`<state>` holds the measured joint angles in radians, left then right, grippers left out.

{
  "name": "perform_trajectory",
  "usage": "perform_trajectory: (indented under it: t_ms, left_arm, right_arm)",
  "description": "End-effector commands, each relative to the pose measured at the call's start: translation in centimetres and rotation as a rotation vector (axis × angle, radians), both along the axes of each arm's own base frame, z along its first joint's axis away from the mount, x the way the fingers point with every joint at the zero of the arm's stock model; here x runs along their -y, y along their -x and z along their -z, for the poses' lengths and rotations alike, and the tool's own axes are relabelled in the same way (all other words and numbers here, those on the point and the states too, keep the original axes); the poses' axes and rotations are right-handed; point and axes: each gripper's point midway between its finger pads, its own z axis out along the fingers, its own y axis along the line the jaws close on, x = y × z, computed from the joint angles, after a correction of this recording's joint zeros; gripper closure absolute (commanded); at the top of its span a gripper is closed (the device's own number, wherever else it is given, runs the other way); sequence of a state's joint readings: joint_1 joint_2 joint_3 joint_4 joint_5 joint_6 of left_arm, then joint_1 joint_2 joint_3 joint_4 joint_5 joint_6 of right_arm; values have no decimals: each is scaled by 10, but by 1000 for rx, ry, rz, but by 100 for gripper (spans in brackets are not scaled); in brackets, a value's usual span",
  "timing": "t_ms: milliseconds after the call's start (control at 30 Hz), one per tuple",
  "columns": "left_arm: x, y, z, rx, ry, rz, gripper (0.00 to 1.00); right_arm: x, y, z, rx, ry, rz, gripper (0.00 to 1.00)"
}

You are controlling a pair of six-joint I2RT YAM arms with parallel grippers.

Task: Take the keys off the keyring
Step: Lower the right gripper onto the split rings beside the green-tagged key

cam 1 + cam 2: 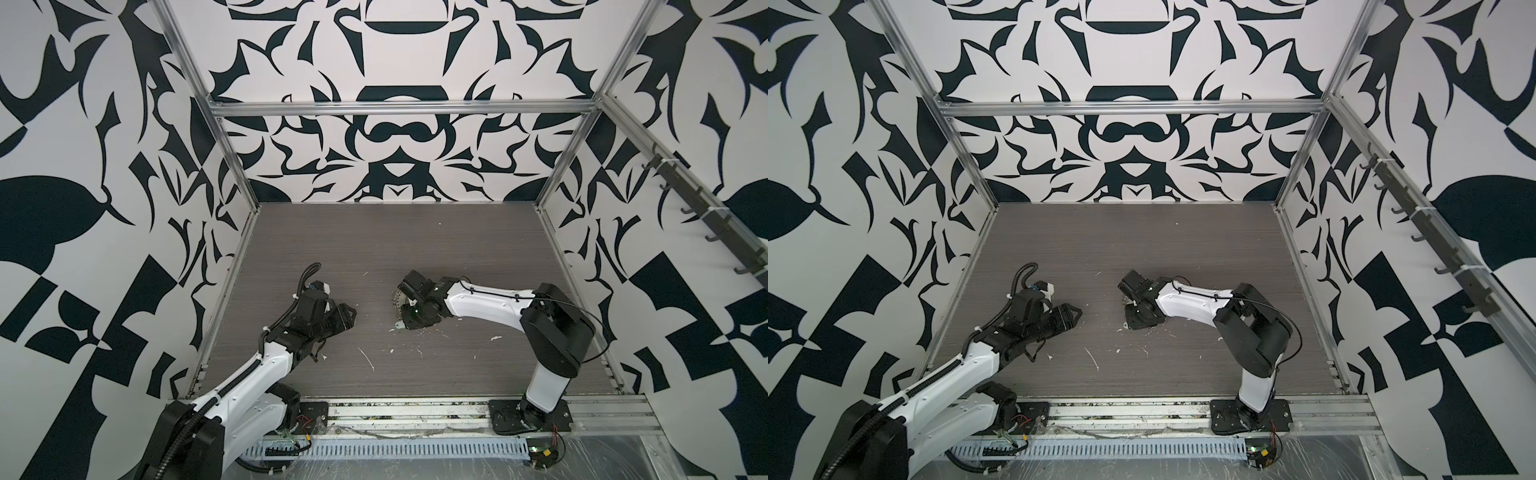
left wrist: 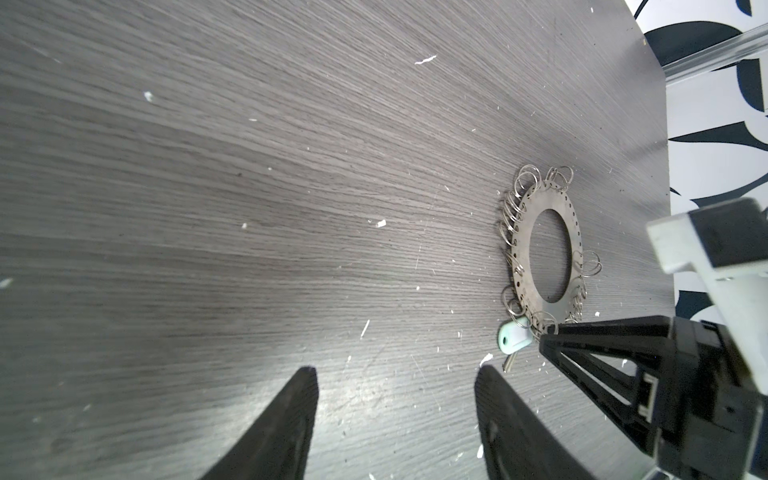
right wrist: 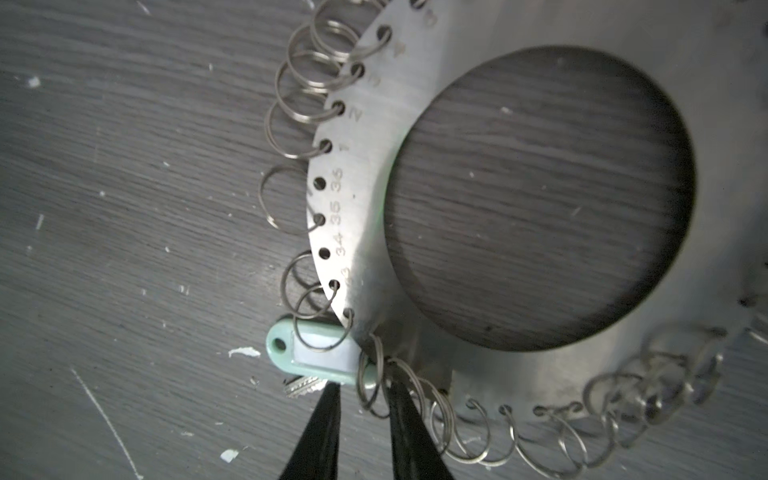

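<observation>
Your right fingers (image 3: 320, 432), slightly apart lower-middle, straddle the tag (image 3: 316, 353); clamp its end, and pin the keyring (image 3: 365, 174) with your spread left fingers (image 2: 282, 428).

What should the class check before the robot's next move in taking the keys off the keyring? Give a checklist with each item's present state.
1. The keyring lies flat on the table: ok.
2. The keys are free of the keyring: not ok, the tag hangs from a split ring.
3. The right tool straddles the tag's ring end: ok.
4. The right tool grips firmly: cannot tell.
5. The left tool is open and empty: ok.
6. The left tool steadies the keyring: not ok, it stands apart.
</observation>
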<state>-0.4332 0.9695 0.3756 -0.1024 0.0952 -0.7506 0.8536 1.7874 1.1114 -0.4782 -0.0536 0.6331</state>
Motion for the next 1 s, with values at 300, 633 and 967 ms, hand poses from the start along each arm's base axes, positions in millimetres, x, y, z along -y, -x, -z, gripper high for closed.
perform_trajectory:
  t_ms: [300,633,967]
  left_arm:
    - [1,1,-5,-7,-8,10,36]
    - [-1,3,-10,0,-11,8,36]
    - [-2,2,-10,1,-13,4,36]
  right_arm:
    - [-18,-18,-25,71,-49,-4,79]
    - [-37,-19,-27,40,-144,-43,78]
    - [-17,-19,-38,92,-77,-47,73]
